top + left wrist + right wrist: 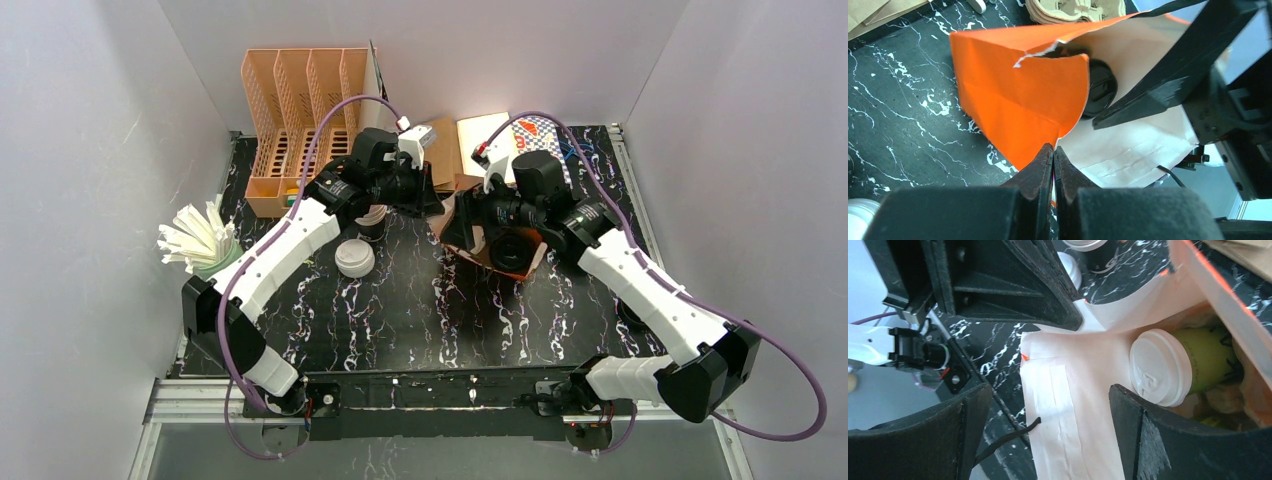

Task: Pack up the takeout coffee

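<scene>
An orange paper bag [1018, 90] lies open on the black marble table. My left gripper [1053, 150] is shut on the bag's rim and holds the mouth up; from above it shows as the left gripper [432, 200]. Inside the bag lie a green takeout coffee cup with a white lid [1160, 367] and a black lid [1100, 87]. My right gripper [1050, 390] is open at the bag's mouth, with the bag's pale inner wall [1073, 405] between its fingers. From above, the bag [515, 255] sits under the right wrist.
A dark cup with a white lid [372, 222] stands left of the bag, with a white cup-like piece [354, 258] in front of it. An orange file rack [300, 110] is at the back left. White sticks in a green holder [200, 240] are at the left edge. Brown paper items [470, 140] lie behind the bag.
</scene>
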Robot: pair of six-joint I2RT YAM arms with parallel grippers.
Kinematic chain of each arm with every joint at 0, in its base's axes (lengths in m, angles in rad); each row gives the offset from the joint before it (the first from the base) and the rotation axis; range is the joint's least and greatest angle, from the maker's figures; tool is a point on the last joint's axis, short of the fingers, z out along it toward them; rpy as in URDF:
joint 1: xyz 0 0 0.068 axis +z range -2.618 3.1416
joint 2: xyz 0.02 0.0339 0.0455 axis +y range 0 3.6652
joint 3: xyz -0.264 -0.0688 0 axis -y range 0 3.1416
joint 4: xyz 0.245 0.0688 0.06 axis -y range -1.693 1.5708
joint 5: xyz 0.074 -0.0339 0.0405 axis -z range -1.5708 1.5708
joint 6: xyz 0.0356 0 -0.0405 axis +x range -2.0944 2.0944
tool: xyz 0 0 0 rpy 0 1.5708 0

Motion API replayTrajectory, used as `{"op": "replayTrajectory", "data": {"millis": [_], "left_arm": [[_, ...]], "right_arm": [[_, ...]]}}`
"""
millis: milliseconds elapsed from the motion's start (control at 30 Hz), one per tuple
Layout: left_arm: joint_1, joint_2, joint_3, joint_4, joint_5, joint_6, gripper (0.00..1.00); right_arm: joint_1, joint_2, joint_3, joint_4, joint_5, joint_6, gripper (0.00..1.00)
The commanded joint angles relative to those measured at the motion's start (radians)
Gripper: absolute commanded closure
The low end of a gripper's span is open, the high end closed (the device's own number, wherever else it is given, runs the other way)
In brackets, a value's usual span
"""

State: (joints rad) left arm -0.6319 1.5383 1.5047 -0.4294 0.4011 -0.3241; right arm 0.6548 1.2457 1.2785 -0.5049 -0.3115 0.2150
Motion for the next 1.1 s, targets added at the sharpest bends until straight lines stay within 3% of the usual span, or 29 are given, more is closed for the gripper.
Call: {"op": "replayTrajectory", "data": {"millis": [0,533,800,967,1067], "left_arm": [[-0.004,-0.075,0.021,-0.03,-0.018,-0.022,1.0],[-0.005,-0.065,0.035,-0.104,-0.079,-0.032,1.0],[-0.005,-0.052,0.047,-0.137,-0.132,-0.01,1.0],[-0.005,-0.041,0.059,-0.142,-0.14,0.012,1.0],[-0.005,-0.03,0.071,-0.143,-0.145,0.016,1.0]], "right_arm": [[-0.009,0.024,0.004,0.052,-0.125,0.077,0.05],[-0.138,0.151,0.075,0.168,-0.604,0.224,0.02],[-0.293,0.264,0.227,0.053,-0.814,0.377,0.02],[-0.316,0.31,0.248,0.058,-0.922,0.572,0.02],[-0.316,0.324,0.275,-0.031,-0.926,0.59,0.02]]}}
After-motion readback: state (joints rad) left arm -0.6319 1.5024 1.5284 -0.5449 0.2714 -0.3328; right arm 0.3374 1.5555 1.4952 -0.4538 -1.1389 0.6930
